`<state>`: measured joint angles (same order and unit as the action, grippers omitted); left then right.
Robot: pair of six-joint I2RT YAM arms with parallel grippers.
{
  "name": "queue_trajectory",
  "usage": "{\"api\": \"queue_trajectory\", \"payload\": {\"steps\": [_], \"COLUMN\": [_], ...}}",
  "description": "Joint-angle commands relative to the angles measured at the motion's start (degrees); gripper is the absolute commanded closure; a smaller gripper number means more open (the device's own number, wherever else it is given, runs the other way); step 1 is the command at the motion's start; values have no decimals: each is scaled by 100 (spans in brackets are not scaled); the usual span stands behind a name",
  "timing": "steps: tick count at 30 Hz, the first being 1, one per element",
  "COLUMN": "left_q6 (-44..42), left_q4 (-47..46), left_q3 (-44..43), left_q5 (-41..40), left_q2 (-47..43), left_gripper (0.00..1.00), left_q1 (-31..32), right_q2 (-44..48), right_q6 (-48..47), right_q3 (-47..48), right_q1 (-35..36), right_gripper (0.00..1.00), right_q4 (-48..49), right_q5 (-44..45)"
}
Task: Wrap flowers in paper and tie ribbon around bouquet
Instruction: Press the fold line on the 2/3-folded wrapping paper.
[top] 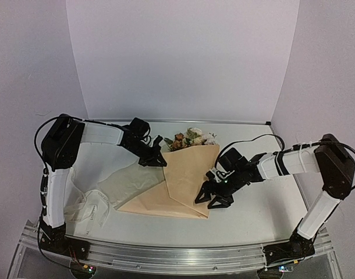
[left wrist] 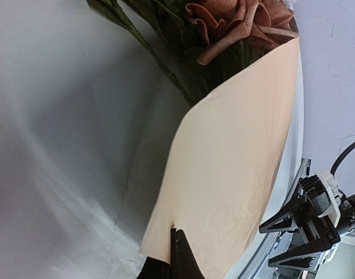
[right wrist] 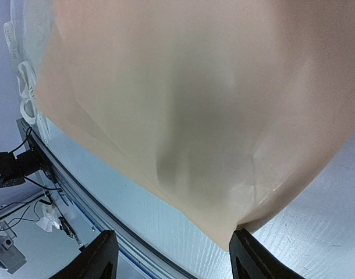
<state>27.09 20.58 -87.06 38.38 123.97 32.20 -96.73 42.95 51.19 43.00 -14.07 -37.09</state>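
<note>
- White tabletop [top: 253, 215] under a pale backdrop [top: 183, 58]; the kraft paper [top: 186, 177] lies near the middle, folded over into a cone, with the flowers [top: 192, 138] showing at its far, wide end.
- My left gripper [top: 161, 161] is pinched tight on the paper's left edge.
- My right gripper [top: 209, 199] stands spread at the cone's near right edge, holding nothing.
- I judge the wrapping only partly done. The ribbon [top: 93, 209] lies loose at the left, untied, so the tying is all left to do.
</note>
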Motion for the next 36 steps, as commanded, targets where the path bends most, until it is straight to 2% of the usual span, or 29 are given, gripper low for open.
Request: {"api": "queue_trajectory", "payload": {"steps": [1, 16, 21, 24, 26, 31, 34, 36], "left_q6": [158, 277, 97, -48, -126, -359, -491, -526], "left_q4": [-330, -460, -342, -252, -175, 41, 170, 226], "left_q3": [305, 535, 380, 324, 281, 145, 49, 36], "left_q5": [-247, -791, -814, -996, -1239, -2067, -2277, -2237], "left_q2": [-399, -540, -503, -641, -793, -1243, -1358, -1334], "left_gripper": [100, 100, 99, 88, 77, 55, 55, 59], "left_q1": [28, 40, 107, 170, 211, 479, 815, 1071], "right_q2": [-18, -380, -608, -611, -639, -673, -636, -605], "right_q6": [352, 800, 929, 981, 992, 988, 954, 929], "right_q3": [-201, -420, -405, -441, -467, -518, -529, -503], "right_q1": [-29, -37, -42, -49, -55, -55, -55, -55], "right_gripper": [32, 29, 33, 38, 42, 44, 44, 44], "right_q4": [521, 1183, 1207, 1168, 1119, 1040, 973, 893], "right_q5": [69, 123, 195, 285, 274, 220, 224, 227]}}
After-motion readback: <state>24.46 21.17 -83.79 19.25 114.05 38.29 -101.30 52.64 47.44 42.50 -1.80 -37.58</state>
